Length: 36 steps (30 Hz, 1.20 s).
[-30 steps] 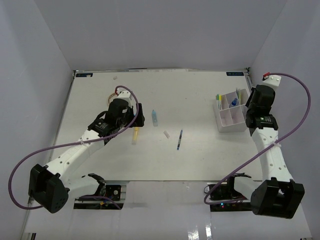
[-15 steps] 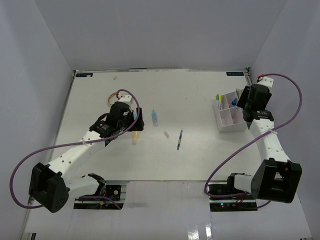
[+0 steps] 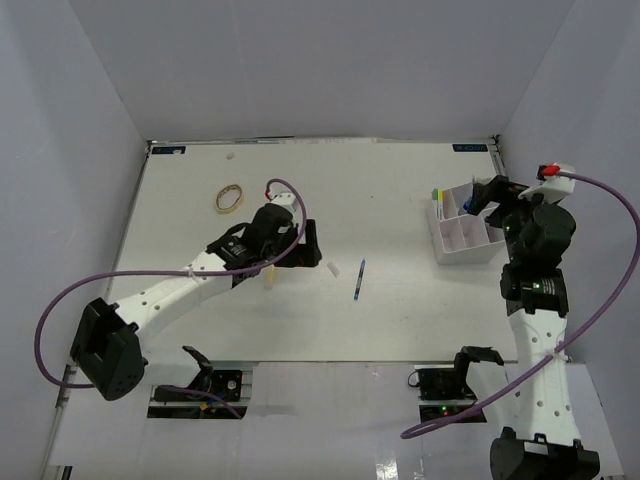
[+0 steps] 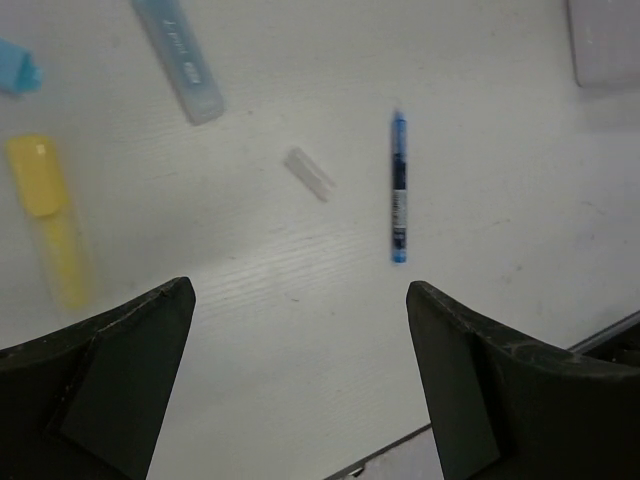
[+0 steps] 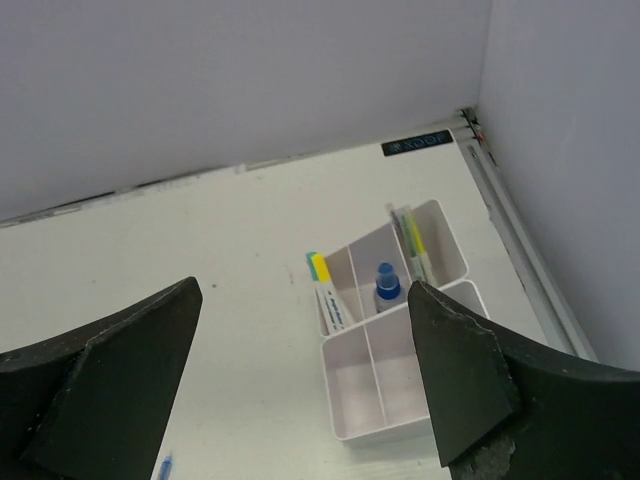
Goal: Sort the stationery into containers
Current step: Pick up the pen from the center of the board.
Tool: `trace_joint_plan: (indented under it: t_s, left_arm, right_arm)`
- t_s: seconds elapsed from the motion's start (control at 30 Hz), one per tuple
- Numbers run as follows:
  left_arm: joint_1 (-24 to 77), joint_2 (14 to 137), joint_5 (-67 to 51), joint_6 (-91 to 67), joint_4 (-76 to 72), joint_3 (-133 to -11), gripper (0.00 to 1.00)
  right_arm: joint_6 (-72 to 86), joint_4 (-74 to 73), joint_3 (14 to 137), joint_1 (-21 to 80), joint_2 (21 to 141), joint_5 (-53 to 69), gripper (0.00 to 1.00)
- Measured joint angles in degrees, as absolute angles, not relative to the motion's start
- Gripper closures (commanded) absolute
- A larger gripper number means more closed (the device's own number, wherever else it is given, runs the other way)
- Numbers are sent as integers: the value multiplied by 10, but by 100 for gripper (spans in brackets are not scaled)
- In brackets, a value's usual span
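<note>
The white divided organizer box (image 3: 462,250) stands at the right of the table. In the right wrist view the box (image 5: 385,428) holds a blue-capped bottle (image 5: 386,286), a marker with a yellow and teal cap (image 5: 324,283) and thin green-yellow pens (image 5: 412,236); its two near compartments look bare. My right gripper (image 3: 487,197) hangs open above the box's far side, holding nothing. My left gripper (image 3: 304,244) is open over mid-table. Below it lie a blue pen (image 4: 398,190), a small clear piece (image 4: 310,173), a yellow highlighter (image 4: 48,215) and a pale blue tube (image 4: 180,55).
A tan roll of tape lies at the far left of the table. The blue pen (image 3: 360,280) and the small clear piece (image 3: 333,269) lie between the arms. A light-blue eraser (image 4: 17,70) shows at the left wrist view's edge. Walls close the table's left, back and right sides.
My right gripper has opened, and its arm has drawn back and up from the box. My left arm has swung right, so its gripper now covers the pale blue tube in the top view.
</note>
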<state>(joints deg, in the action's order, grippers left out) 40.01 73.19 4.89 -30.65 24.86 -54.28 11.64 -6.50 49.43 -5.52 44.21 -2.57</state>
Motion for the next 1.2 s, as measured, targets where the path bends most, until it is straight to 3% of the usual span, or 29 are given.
trace_joint_plan:
  t_s: [0.23,0.47,0.93,1.2]
  left_arm:
    - [532,869,101,-373,262,-660,2]
    - [601,1053,171,-393,306,-798,12]
    - [611,1206,209,-388,356,-892,36]
    - [614,1216,217,-383,362,-904,47]
  right_arm:
    - [130,-39,467,-28,403,22,10]
    - [131,-44,422,7,393,14,10]
    - [129,-43,408,46,371,-18,10]
    - [129,-43,403,52,376,-28,10]
